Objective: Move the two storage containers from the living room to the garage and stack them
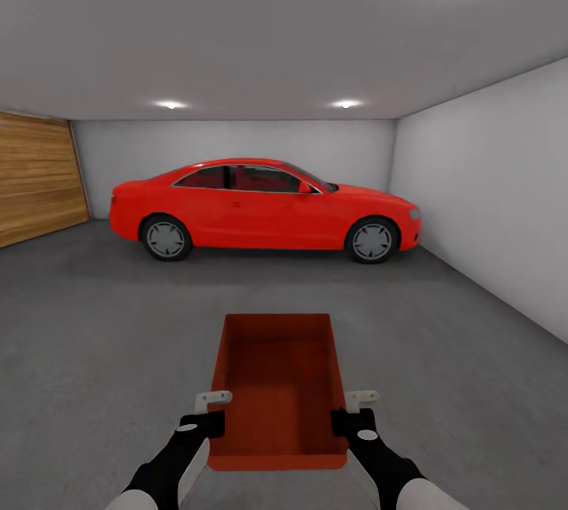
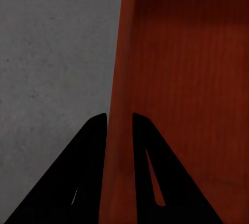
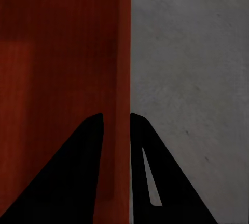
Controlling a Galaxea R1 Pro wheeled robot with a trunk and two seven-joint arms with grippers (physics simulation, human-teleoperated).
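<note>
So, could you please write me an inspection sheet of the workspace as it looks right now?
Surface: dark grey concrete floor, mottled.
Job's things: one orange-red storage container, open-topped and empty, carried between both arms. Whether it touches the floor cannot be told.
Clutter: nothing seen.
Grippers: left claw clamped over the container's left wall, one finger inside and one outside; right claw clamped the same way over the right wall.
Cables: nothing seen.
Surroundings: red car parked side-on ahead, white-grey walls, wooden panelled door at the left, ceiling lights on.
</note>
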